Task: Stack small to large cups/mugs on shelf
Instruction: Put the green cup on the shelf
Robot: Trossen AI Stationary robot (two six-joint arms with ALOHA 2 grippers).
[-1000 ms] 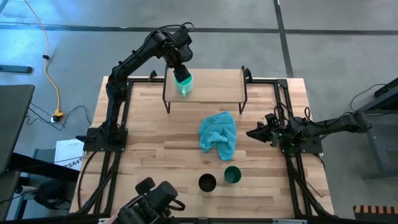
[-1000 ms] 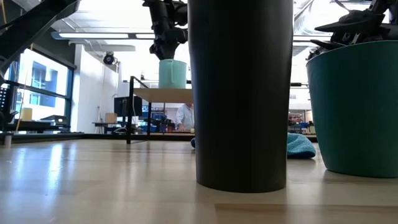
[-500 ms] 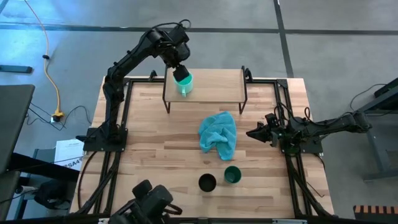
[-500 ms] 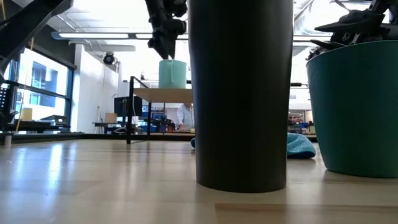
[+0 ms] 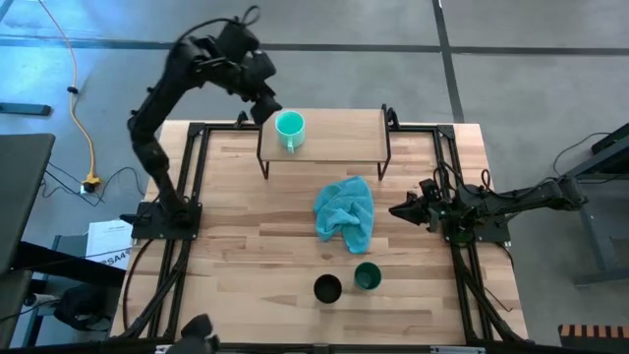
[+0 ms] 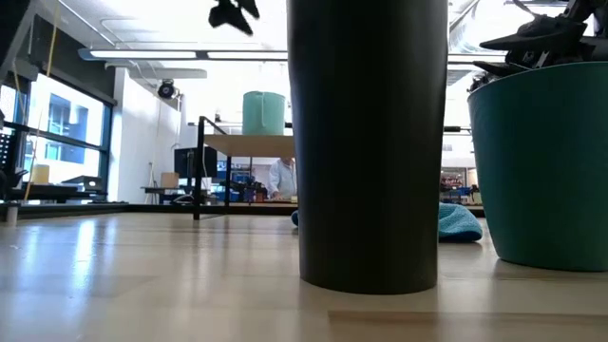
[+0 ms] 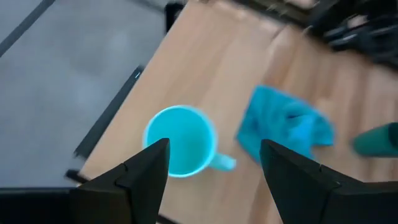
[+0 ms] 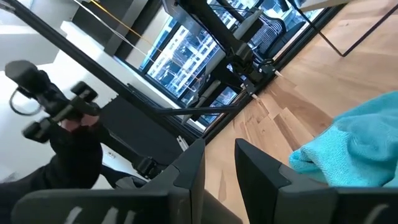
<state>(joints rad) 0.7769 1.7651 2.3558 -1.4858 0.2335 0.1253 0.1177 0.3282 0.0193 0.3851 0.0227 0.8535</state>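
Note:
The light turquoise mug (image 5: 290,125) stands upright on its base at the left end of the shelf (image 5: 339,136), mouth up, its handle toward the table's near edge. My left gripper (image 5: 265,108) hangs open, above and to the far left of the mug (image 7: 180,141), touching nothing; in the low view it (image 6: 233,13) is well above the mug (image 6: 264,112). The black cup (image 5: 327,288) and the dark green cup (image 5: 368,276) stand side by side near the table's front edge. My right gripper (image 5: 396,209) waits at the table's right, a narrow gap between its fingers (image 8: 219,155), nothing in it.
A crumpled teal cloth (image 5: 346,212) lies mid-table between the shelf and the two cups. The shelf's black legs (image 5: 262,162) stand on the tabletop. In the low view the black cup (image 6: 369,142) and the green cup (image 6: 546,171) fill the foreground.
My left gripper has let go of the turquoise mug, risen well above it and drawn back toward the table's far left corner, tipping more level. The mug stays upright on the shelf where it was.

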